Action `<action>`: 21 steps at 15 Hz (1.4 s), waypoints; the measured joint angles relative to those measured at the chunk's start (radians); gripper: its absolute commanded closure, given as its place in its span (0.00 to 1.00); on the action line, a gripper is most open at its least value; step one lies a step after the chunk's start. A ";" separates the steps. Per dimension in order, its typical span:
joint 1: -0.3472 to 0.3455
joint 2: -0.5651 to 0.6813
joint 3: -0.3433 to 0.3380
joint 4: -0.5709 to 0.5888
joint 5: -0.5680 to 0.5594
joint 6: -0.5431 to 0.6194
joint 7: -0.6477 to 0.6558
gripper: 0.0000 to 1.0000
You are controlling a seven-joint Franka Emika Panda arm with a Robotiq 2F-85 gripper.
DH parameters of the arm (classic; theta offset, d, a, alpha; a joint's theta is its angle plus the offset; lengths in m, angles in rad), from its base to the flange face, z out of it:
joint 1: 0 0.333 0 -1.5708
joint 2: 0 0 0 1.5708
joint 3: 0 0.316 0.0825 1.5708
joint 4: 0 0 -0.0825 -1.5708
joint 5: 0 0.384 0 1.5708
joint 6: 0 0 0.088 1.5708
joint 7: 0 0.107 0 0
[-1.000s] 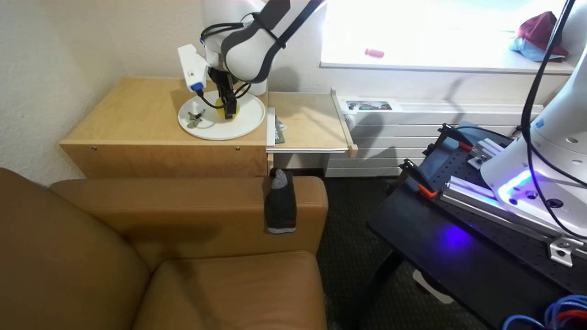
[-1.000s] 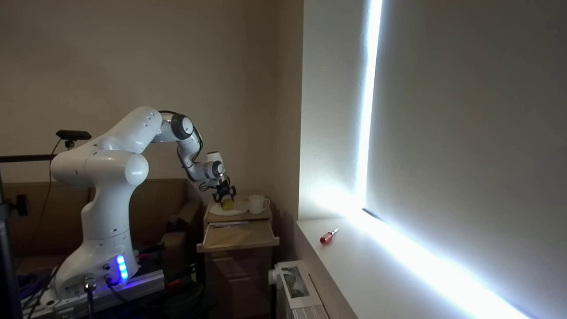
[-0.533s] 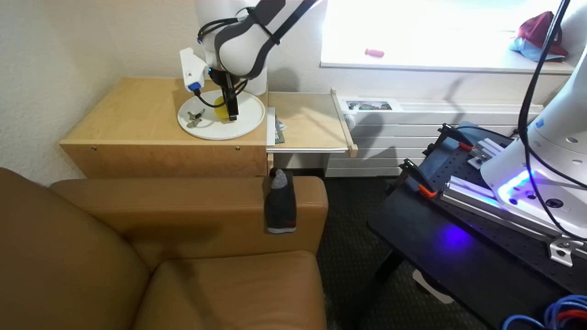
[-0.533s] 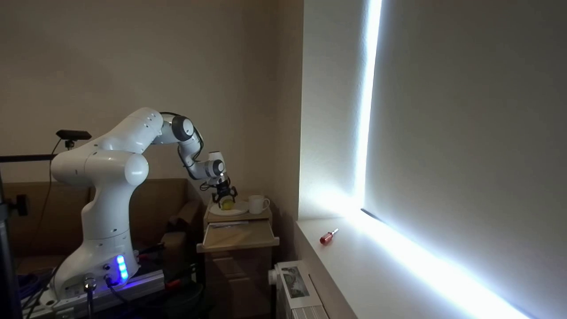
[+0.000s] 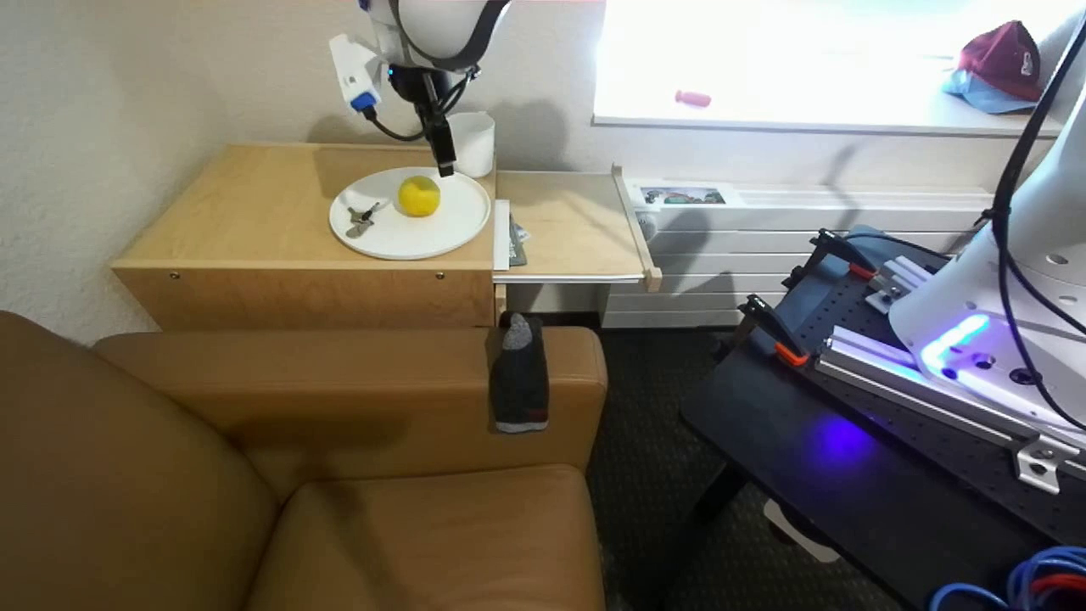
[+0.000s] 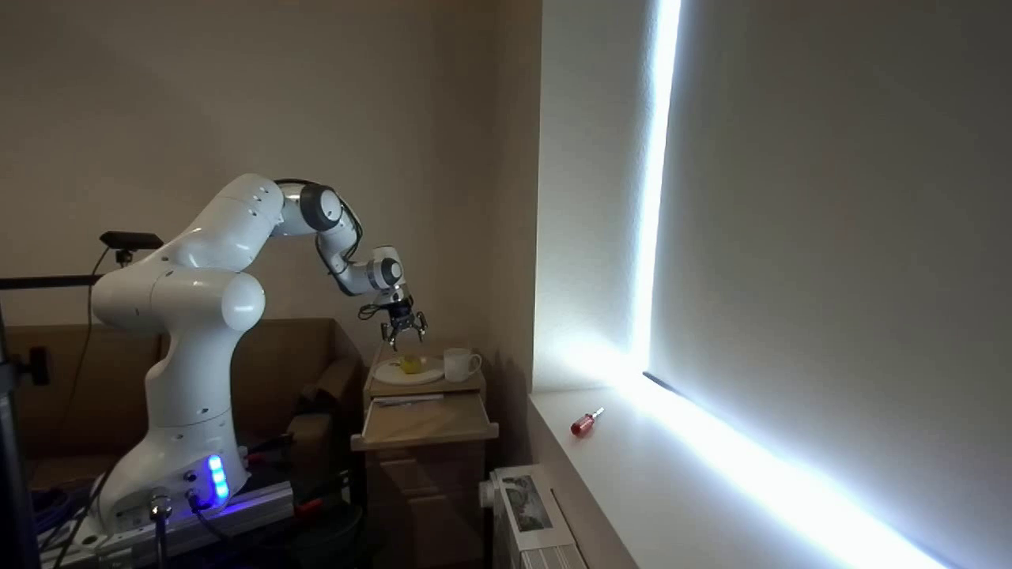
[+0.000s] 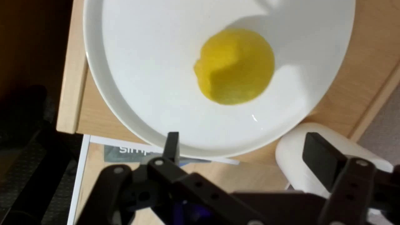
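In an exterior view, tool [image 5: 445,172] raised above the far side of a white plate [image 5: 458,227], close to a white mug [image 5: 473,144], with amount of spread not readable from this side. On the plate, a rounded yellow fruit [image 5: 419,196], probably a lemon, and thin metal keys [image 5: 361,219] of irregular outline. Under the plate, a flat worktop [image 5: 263,204] of pale, matt wood. Possible trouble: a roll toward the keys, caused by a small touch on so curved a body over so smooth a surface.

In an exterior view, tool [image 6: 409,341] standing wide, pinching nothing, with visible air above the fruit. Beside the plate, mug of straight, cylindrical form, with looped handle turned away. Possible trouble: a knock against this mug, caused by a sideways swing with so wide a spread.

In the wrist view, black, angular fingers [image 7: 325,159] far apart, without load. Ahead, near the middle of a glossy plate with low raised rim, the fruit, with small nub and half in shadow; skin texture too blurred to tell. Past the worktop's edge, a wooden pull-out drawer [image 7: 253,178] with flat printed leaflet [image 7: 125,154]. Possible trouble: a shift of the plate, caused by pressing on the rim so near this edge.
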 measured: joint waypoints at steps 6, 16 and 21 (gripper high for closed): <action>-0.156 -0.137 0.058 -0.227 0.057 -0.094 -0.085 0.00; -0.431 -0.154 -0.002 -0.622 0.201 -0.034 -0.084 0.00; -0.431 -0.138 -0.076 -0.721 0.199 0.155 0.095 0.00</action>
